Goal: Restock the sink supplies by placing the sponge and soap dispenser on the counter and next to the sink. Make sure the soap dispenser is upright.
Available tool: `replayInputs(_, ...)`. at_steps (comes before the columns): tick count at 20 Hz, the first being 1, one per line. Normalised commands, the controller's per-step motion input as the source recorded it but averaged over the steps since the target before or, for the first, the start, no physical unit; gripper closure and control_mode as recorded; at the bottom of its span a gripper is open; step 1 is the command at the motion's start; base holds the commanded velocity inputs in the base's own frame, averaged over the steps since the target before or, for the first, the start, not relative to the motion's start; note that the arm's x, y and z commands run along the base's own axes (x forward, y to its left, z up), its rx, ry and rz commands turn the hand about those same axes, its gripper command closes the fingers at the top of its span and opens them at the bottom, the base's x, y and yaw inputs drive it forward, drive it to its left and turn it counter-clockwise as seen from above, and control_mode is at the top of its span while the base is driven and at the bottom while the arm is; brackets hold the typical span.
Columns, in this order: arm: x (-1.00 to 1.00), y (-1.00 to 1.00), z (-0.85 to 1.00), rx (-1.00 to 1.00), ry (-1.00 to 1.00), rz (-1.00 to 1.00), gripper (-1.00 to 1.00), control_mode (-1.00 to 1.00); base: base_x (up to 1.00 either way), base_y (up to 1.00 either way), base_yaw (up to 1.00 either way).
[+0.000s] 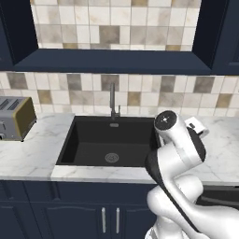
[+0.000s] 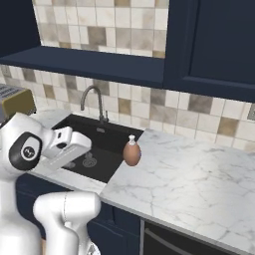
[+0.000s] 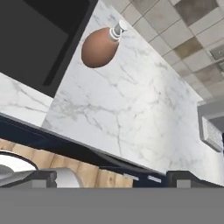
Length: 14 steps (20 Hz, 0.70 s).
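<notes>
Nearest me in the left base view, the sink (image 1: pixel 110 140) sits sunk in the counter (image 1: pixel 28 154). From the right base, I see the soap dispenser (image 2: pixel 131 151) upright just beside the basin. Hand view: my gripper (image 3: pixel 111 178) gapes wide, holding nothing.

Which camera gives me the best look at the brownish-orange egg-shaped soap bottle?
The right base view: the brownish-orange egg-shaped soap bottle stands upright on the white marble counter beside the black sink. The hand view shows it larger but tilted. In the left base view the arm blocks that spot.
</notes>
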Motion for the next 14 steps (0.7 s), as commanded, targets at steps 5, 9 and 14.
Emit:
replayInputs(5,0.00,0.12,-0.04,-0.01,0.00,0.03,-1.00,-1.00,0.00,0.00,0.00)
replayInputs(9,0.00,0.21,-0.02,-0.04,0.00,0.00,-1.00,1.00,0.00,0.29,0.00)
replayInputs(14,0.00,0.00,0.00,0.00,0.00,0.00,-1.00,1.00,-0.16,0.17,0.25)
